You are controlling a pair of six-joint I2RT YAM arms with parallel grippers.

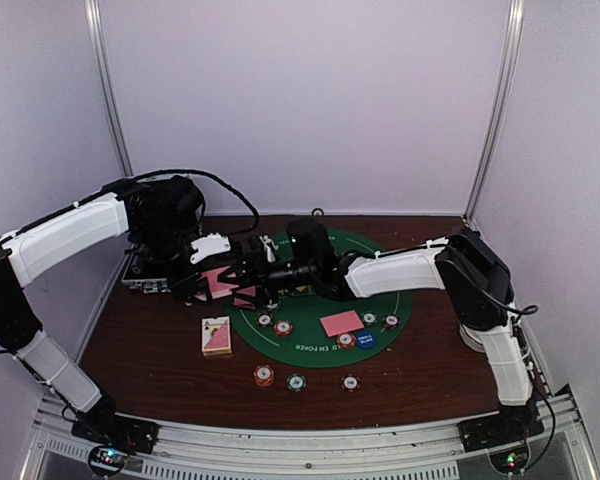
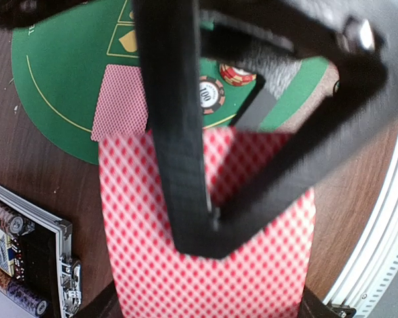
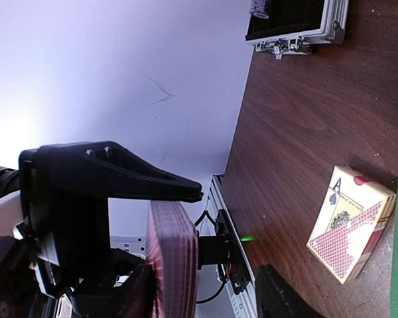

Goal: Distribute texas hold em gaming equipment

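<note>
Risk: thick pink-red-backed card deck (image 2: 205,258) clamped in left gripper (image 1: 242,283) jaws above mat's left edge; could fan or spill during handoff. Right gripper (image 1: 263,272) jaws open; whether closing unclear.

Table (image 1: 160,345) glossy dark wood; mat (image 1: 385,250) matt green felt.

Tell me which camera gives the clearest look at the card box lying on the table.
Right wrist: the card box sits unobstructed, with its ace-of-spades face readable. In the top external view it is small, left of the green mat. The left wrist view doesn't show it.
</note>
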